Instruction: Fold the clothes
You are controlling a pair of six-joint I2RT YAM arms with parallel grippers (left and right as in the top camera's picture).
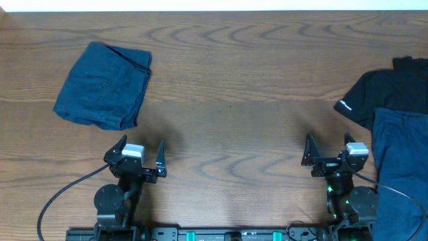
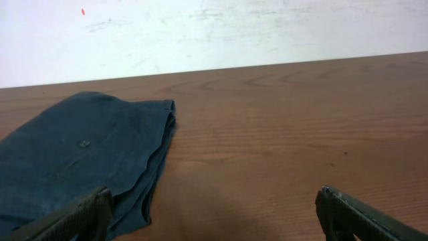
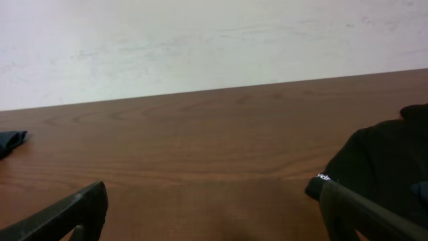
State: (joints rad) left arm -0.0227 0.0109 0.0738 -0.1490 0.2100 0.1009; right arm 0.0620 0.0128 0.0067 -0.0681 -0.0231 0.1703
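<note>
Folded navy shorts [image 1: 103,86] sit near the far-left corner, and another pair [image 1: 401,167] lies at the right edge, just beside a black garment [image 1: 384,90]. The left gripper [image 1: 142,148] and right gripper [image 1: 328,147] are both spread wide by the near edge, holding nothing.

Two navy shorts were there: folded pair [image 1: 103,86] at ten o'clock, second pair [image 1: 400,167] at four. One black garment [image 1: 388,90] lay at three. Two grippers: left gripper [image 1: 142,148], right gripper [image 1: 328,144].
</note>
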